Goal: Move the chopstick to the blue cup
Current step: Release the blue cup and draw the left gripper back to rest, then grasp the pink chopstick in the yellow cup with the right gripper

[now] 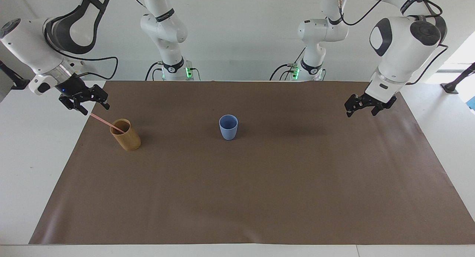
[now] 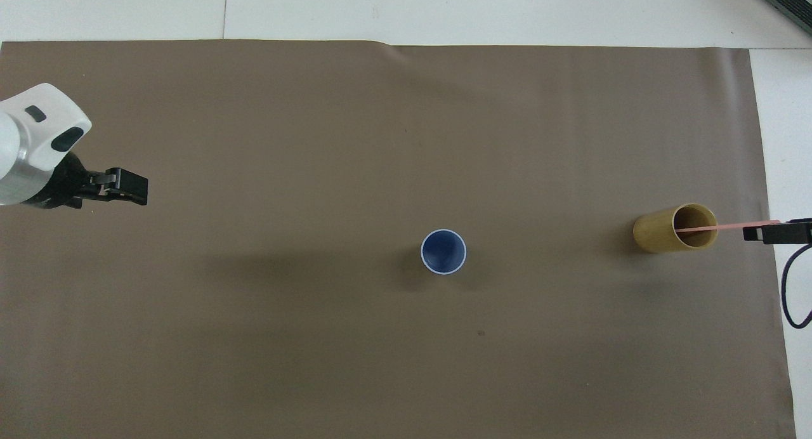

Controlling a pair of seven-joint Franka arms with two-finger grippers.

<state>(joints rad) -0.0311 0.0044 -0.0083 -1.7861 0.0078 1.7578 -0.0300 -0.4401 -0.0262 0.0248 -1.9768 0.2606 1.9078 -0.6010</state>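
Pink chopstick (image 1: 107, 123) leaning in bamboo cup (image 1: 126, 134), apart from blue cup (image 1: 228, 127). Right gripper (image 1: 84, 104) at its upper tip, grip unclear; arm showing mainly in facing view. Left gripper (image 1: 365, 107) open, empty.

Your two robot arms are white with dark grey patches.
Look at each arm: it has round, fat joints, a shiny silver ring by the wrist, and a small black claw, the left gripper (image 1: 363, 109) and the right gripper (image 1: 86, 103). Black cables loop along both arms. Little green lights glow on the bases.
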